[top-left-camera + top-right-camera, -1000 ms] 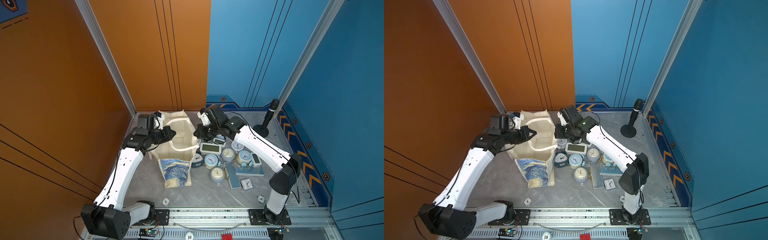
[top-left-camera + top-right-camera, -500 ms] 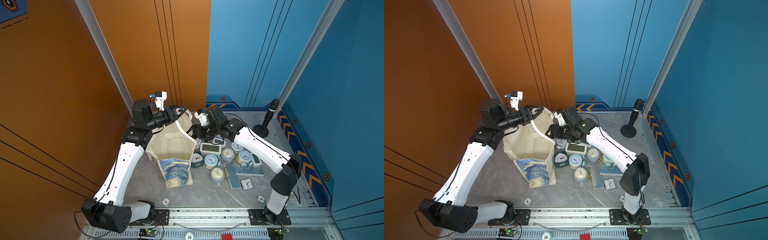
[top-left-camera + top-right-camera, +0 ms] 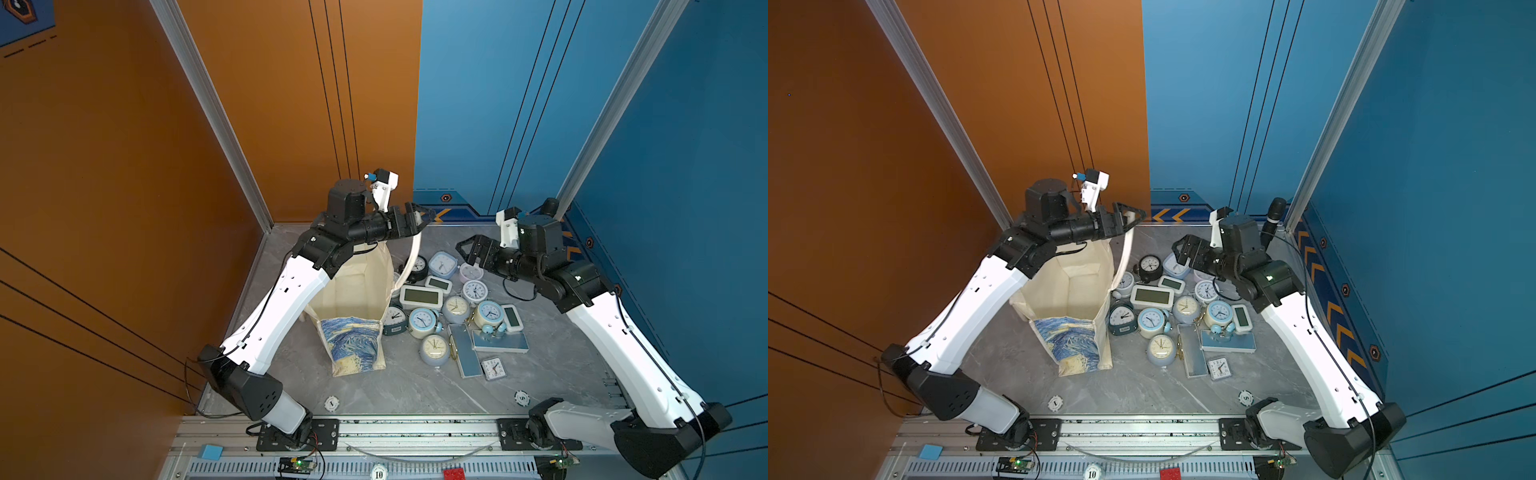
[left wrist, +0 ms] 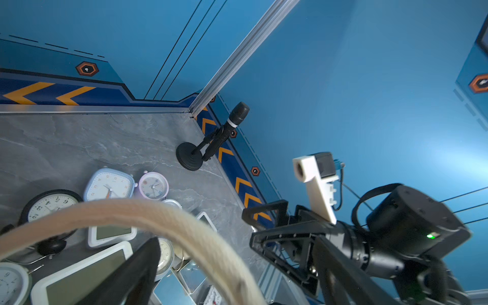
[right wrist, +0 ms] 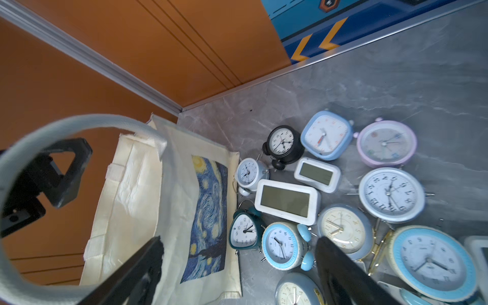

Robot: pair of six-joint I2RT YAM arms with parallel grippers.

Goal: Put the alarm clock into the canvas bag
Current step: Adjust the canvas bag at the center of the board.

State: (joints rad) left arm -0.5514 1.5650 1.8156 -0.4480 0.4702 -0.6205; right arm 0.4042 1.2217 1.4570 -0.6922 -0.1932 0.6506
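The cream canvas bag (image 3: 353,286) (image 3: 1067,291) (image 5: 132,198) with a starry print stands with its mouth gaping at the table's left. Several alarm clocks (image 3: 422,322) (image 3: 1152,297) (image 5: 285,200) lie bunched just right of it. My left gripper (image 3: 428,218) (image 3: 1140,220) (image 4: 237,253) hovers open above the bag's back right corner. One bag handle (image 3: 409,262) (image 4: 158,214) (image 5: 79,121) hangs loose between its spread fingers. My right gripper (image 3: 462,252) (image 3: 1177,254) (image 5: 239,245) is open and holds nothing, above the clocks at the back.
A black microphone on a round stand (image 3: 550,205) (image 4: 224,132) stands in the back right corner. Flat blue boxes (image 3: 500,343) lie at the clocks' front right. Two round tokens (image 3: 331,402) (image 3: 521,397) sit near the front rail. Orange and blue walls close in the table.
Both grippers went from shut on the bag to open. The left one rose toward the right, the handle now loose in it. The right arm drew back right, off the bag, whose mouth now gapes.
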